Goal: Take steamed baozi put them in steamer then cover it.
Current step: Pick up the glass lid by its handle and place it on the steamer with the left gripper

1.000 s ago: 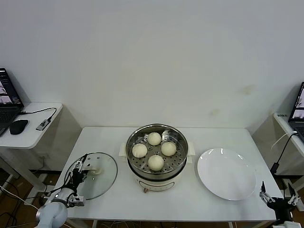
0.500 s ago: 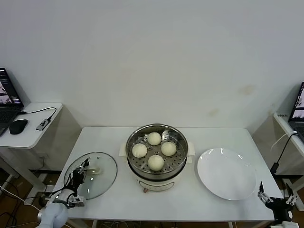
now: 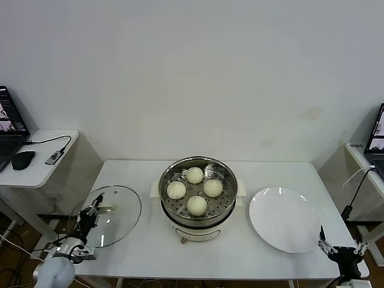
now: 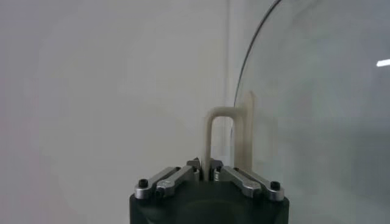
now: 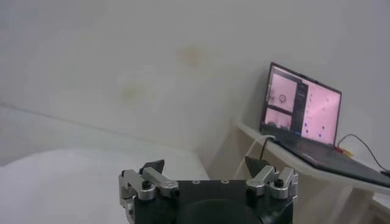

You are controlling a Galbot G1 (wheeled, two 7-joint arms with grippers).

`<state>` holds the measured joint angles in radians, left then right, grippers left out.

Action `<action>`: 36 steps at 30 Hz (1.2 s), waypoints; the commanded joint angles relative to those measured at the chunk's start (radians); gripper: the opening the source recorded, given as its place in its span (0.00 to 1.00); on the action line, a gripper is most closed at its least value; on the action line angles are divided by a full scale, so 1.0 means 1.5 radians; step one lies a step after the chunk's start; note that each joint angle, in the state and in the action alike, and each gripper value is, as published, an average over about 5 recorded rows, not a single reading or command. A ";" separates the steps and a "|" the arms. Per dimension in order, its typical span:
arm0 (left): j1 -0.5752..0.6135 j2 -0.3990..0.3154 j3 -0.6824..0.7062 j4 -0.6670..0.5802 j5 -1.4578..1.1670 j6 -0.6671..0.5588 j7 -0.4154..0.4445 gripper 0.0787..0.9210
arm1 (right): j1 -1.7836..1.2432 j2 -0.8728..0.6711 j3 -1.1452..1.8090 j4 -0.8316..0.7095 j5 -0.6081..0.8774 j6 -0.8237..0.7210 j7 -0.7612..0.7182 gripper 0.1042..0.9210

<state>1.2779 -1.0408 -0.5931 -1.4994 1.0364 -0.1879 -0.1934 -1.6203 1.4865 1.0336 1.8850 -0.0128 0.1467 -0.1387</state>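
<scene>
Head view, from left to right: at the far left stands a small white side table [image 3: 42, 171] carrying a dark open laptop [image 3: 11, 126] and a black computer mouse [image 3: 24, 159]. Next comes the main white rectangular table [image 3: 150, 249]. At its left end the left gripper [image 3: 88, 217] is clamped on the cream oblong handle [image 3: 105, 209] of the cover [image 3: 111, 222], a round clear glass lid with a metal rim, which is tilted and lifted off the tabletop over the table's left edge. In the left wrist view the gripper's fingers [image 4: 183, 176] are pressed together on the handle's cream loop [image 4: 220, 137], with the glass disc filling the right side.

At the table's middle sits the steamer [image 3: 198, 201], a round shiny steel pot on a cream-white base, uncovered. On its perforated steel tray lie the steamed baozi [image 3: 197, 205], four small smooth cream-white buns, arranged in a diamond and slightly apart from one another.

Just right of the pot lies a flat round white plate [image 3: 287, 219]. At the near right corner, above the table's edge, the right gripper [image 3: 337, 251] is parked with its fingers [image 5: 149, 179] spread wide and holding nothing. Another open laptop [image 5: 304, 112] sits on a side table at the far right.
</scene>
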 commanded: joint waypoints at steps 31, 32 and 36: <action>-0.220 0.010 0.360 -0.334 -0.040 0.316 0.245 0.09 | 0.003 0.039 -0.086 -0.013 -0.063 0.022 0.001 0.88; -0.227 -0.002 0.369 -0.328 -0.028 0.321 0.252 0.09 | 0.005 0.039 -0.088 -0.015 -0.063 0.023 0.002 0.88; -0.252 -0.051 0.399 -0.303 0.032 0.331 0.279 0.09 | 0.007 0.041 -0.092 -0.025 -0.064 0.025 0.003 0.88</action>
<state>1.0821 -0.9617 -0.2224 -2.0013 0.9003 0.2199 0.1253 -1.6135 1.5428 0.9171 1.8681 -0.0963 0.1801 -0.1357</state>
